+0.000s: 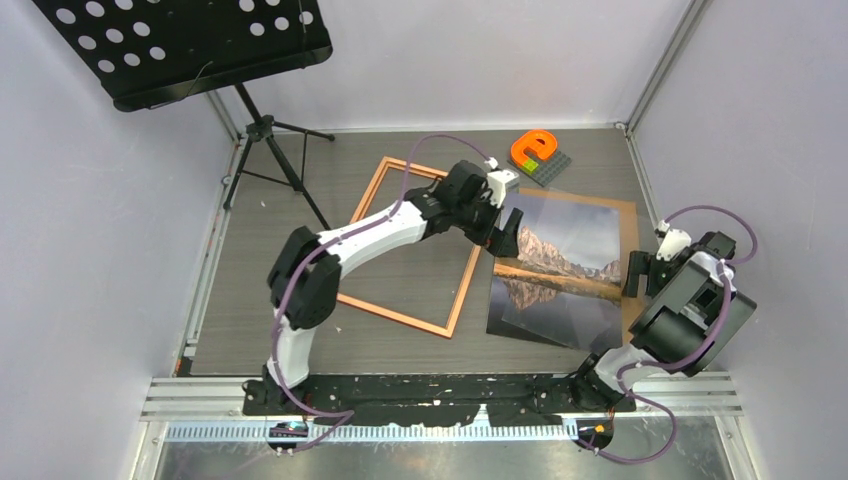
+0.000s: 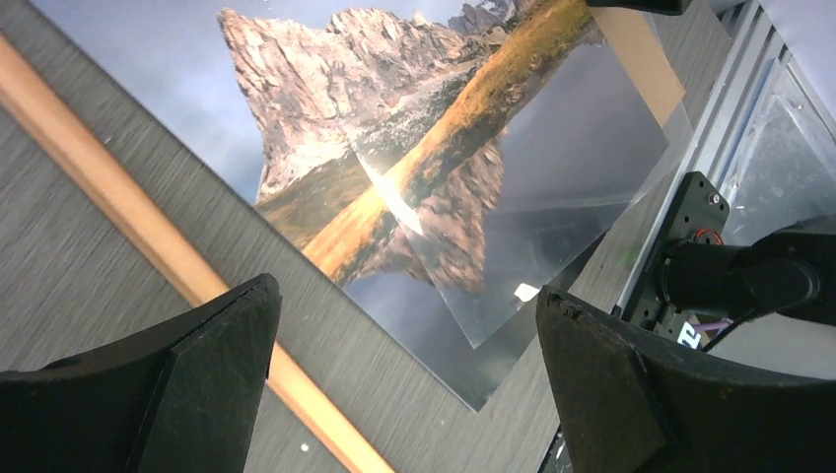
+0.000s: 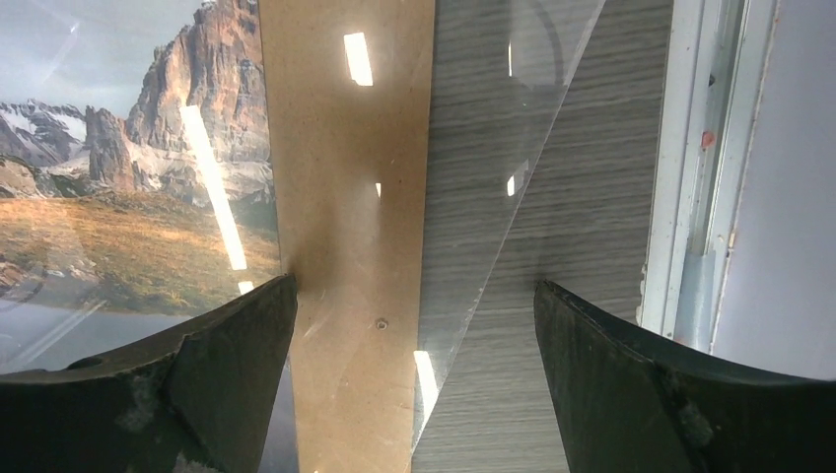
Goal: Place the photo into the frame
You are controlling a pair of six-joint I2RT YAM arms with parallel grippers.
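The photo [image 1: 560,265], a mountain mirrored in a lake, lies face up at the table's right on a brown backing board [image 1: 628,225], with a clear sheet partly over it. The frame [image 1: 400,315], a thin orange-brown border, lies empty to its left. My left gripper [image 1: 505,235] is open and empty above the gap between frame and photo. The left wrist view shows the frame's edge [image 2: 118,207], the photo [image 2: 394,128] and the gripper [image 2: 409,345]. My right gripper [image 1: 640,272] is open and empty over the photo's right edge. The right wrist view shows the gripper [image 3: 414,335], photo [image 3: 128,177], board [image 3: 345,197] and clear sheet [image 3: 493,148].
An orange block on a grey baseplate [image 1: 535,150] sits at the back, just beyond the photo. A black music stand [image 1: 180,45] on a tripod [image 1: 270,150] stands at the back left. A metal rail [image 3: 690,197] and wall border the table's right side.
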